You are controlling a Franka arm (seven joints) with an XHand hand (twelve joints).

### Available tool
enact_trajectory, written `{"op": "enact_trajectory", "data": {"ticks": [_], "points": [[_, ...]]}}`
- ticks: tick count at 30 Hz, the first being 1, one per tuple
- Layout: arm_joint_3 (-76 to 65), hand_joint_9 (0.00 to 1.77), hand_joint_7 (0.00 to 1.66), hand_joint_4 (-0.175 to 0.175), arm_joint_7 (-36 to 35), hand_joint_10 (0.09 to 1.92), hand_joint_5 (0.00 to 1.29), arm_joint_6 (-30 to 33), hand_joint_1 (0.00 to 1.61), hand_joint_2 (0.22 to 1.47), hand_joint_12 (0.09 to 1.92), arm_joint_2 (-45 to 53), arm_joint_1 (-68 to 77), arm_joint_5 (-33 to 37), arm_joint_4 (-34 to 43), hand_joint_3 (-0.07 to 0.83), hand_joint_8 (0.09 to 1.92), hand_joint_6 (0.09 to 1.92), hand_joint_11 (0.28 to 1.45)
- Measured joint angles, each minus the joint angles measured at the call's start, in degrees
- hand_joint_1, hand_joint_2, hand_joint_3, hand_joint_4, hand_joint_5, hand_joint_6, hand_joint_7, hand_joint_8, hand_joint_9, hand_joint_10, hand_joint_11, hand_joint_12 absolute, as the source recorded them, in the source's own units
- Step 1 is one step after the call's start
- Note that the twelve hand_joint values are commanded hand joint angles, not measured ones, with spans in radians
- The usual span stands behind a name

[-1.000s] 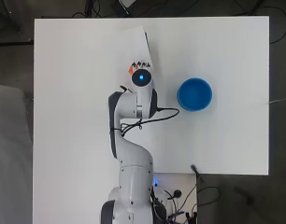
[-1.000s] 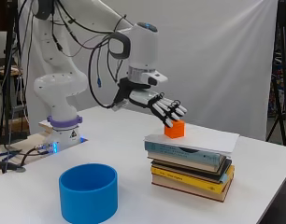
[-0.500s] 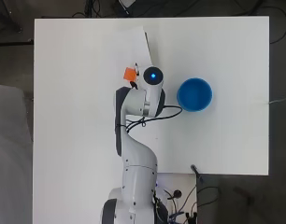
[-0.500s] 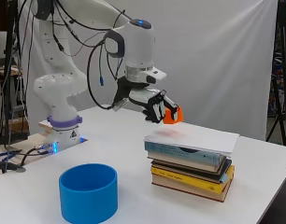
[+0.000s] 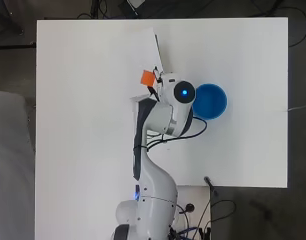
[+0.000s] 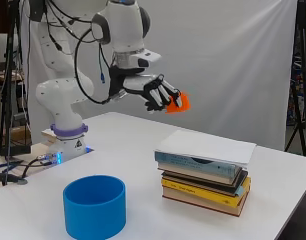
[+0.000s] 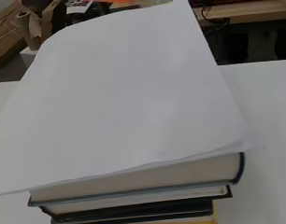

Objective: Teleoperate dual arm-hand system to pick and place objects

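**A:** What is the robot hand doing?

**B:** The black and white robot hand (image 6: 155,92) is raised in the air, well above the white counter (image 6: 128,150). Its fingers (image 6: 165,95) are curled round a small orange block (image 6: 177,102) — the block sits at the fingertips, clear of every surface.

**A:** Where is that in relation to the other things?

**B:** In the side view the block hangs above and a little to the arm's side of a stack of books (image 6: 205,170). The stack is topped by a white sheet of paper (image 6: 208,146) that covers the uppermost book. From overhead, the orange block (image 5: 147,77) shows just beside the arm's wrist, near the stack's edge (image 5: 155,45).

**A:** Anything else on the counter?

**B:** A round blue bowl (image 6: 94,206) — open at the top, upright — stands near the front in the side view, well apart from the books. Overhead, the bowl (image 5: 213,100) is partly hidden by the arm.

**A:** And the wrist camera?

**B:** It looks down on the paper (image 7: 124,102) and the books' page edges beneath.
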Motion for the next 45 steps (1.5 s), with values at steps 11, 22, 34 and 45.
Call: {"op": "enact_trajectory", "data": {"ticks": [11,22,34,45], "points": [[-8.60,1.33,1.03,0.175,6.24,1.92,0.78,0.05,0.93,1.21,1.82,-5.28,-2.89,-6.05,3.84,0.000,1.92,1.27,0.95],[-17.68,1.46,1.20,0.175,0.56,1.92,0.82,2.60,0.95,1.19,1.80,7.81,-4.37,-1.14,9.59,0.000,1.92,1.24,1.05],[-53.27,1.29,1.02,0.175,6.71,1.86,0.75,2.91,0.91,1.22,1.74,-0.69,29.14,-14.50,11.78,0.002,1.73,1.32,0.92],[-71.14,1.26,0.92,0.175,8.92,1.92,0.74,4.09,0.91,1.23,1.79,-6.29,64.16,-19.62,7.12,0.000,1.81,1.34,0.96]]}}
